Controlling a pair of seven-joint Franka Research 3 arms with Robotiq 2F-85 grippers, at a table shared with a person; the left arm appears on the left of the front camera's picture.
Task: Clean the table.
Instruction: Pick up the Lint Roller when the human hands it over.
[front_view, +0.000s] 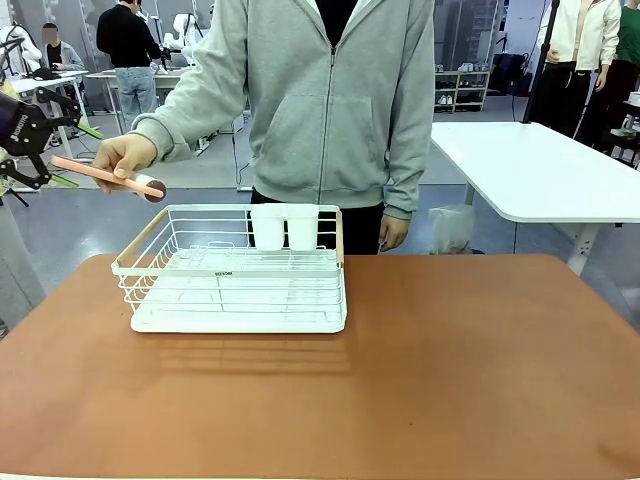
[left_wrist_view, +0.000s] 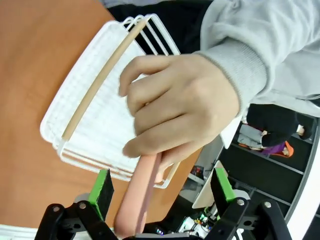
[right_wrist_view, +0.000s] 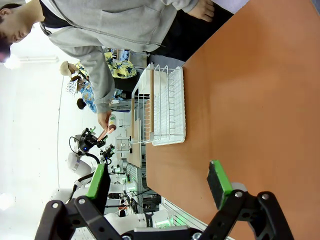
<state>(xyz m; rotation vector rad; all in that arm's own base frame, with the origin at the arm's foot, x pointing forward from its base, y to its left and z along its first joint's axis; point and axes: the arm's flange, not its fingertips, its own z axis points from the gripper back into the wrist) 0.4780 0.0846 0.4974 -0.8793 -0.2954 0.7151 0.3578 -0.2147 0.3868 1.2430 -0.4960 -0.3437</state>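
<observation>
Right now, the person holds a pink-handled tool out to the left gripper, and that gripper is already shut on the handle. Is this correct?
Not quite. The left gripper is open, not shut: in the left wrist view its green pads stand apart on either side of the pink handle. The person's hand does hold the tool out to it.

The worktop (front_view: 480, 370) is a broad rectangular slab, smooth and matte, reddish-brown from edge to edge. It lies level and runs nearly the full width of the front view. Its two far corners are rounded, and a pale strip shows along its near edge. Soft light washes its right half. Its brown surface also shows from the left wrist (left_wrist_view: 35, 75) and the right wrist (right_wrist_view: 260, 100).
</observation>
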